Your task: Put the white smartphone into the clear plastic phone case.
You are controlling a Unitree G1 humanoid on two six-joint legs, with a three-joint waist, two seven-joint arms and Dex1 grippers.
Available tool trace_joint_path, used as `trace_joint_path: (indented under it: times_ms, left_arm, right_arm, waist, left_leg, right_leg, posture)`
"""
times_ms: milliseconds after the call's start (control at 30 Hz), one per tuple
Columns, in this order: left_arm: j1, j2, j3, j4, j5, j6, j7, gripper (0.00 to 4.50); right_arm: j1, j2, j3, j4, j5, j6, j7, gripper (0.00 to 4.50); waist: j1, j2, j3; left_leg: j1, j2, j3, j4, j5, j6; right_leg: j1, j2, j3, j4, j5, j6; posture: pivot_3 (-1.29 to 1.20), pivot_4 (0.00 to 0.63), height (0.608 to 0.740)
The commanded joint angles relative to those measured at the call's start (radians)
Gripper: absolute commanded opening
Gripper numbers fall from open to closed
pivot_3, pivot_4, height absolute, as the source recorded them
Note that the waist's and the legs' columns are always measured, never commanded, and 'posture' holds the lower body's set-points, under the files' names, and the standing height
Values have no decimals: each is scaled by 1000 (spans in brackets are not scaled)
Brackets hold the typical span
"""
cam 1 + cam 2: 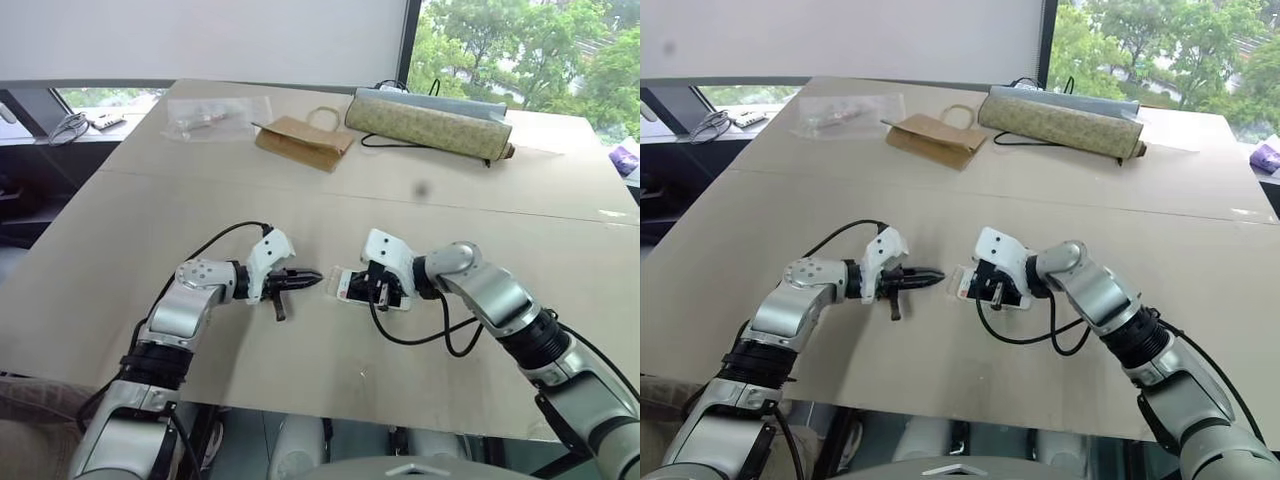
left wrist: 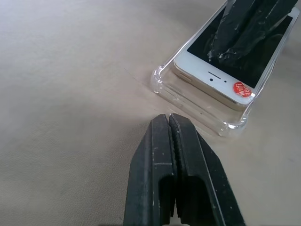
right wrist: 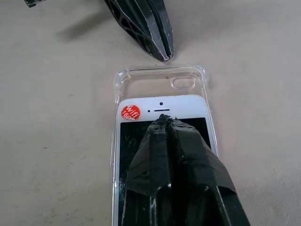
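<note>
Clear plastic makes up the one clear plastic phone case (image 3: 189, 80), which lies flat on the table (image 1: 330, 380) near the robot, about mid-width. One white smartphone (image 2: 212, 79) rests in it screen up, shifted toward the robot's right, so the case's left end with its camera cut-out stands bare past the phone's top edge; one red round sticker (image 3: 130, 112) sits on the phone's bezel there.

Two grippers are at work. The right gripper (image 3: 163, 118) has its fingers pressed together, tips down on the phone's screen near that bezel. The left gripper (image 2: 168, 118) is also closed, holding nothing, its tip just beside the case's bare left end — close, apart from it.

At the far side lie one crinkled plastic bag (image 1: 215, 117) on the left, one brown paper bag (image 1: 300, 140) and one long rolled mat (image 1: 428, 125) to the right, all well apart from the phone.

Open tabletop spreads left, right and beyond the grippers; the near edge runs just behind the arms.
</note>
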Motion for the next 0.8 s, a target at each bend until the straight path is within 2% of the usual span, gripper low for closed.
trace_joint_path:
  times_ms: [33,333,533,800]
  left_arm:
    - [17,2,-18,-19,12,17,6,45]
    - [22,-3,-21,-32,6,28,10,45]
    - [16,-7,-25,-27,8,29,7,45]
    - [31,-8,-22,-38,-1,30,3,45]
  right_arm:
    - [34,5,71,97,-47,36,-16,0]
    - [64,22,21,77,-34,-2,-34,0]
    - [85,50,-135,-36,84,-25,-18,0]
    - [129,-46,-288,-231,145,86,-80,0]
  waist:
    - [-1,0,-1]
    - [-9,0,-7]
    - [-4,2,-6]
    - [2,5,-2]
  left_leg:
    - [0,0,0,0,0,0]
    - [1,0,-1,0,0,0]
    - [-1,0,-1,0,0,0]
    - [-2,0,-1,-1,-1,1]
  right_leg:
    - [0,0,0,0,0,0]
    - [1,0,0,0,0,0]
    - [0,0,0,-1,0,0]
    - [-1,0,0,-2,0,0]
  posture:
    - [0,150,740]
    - [0,150,740]
    - [0,150,740]
    - [0,150,740]
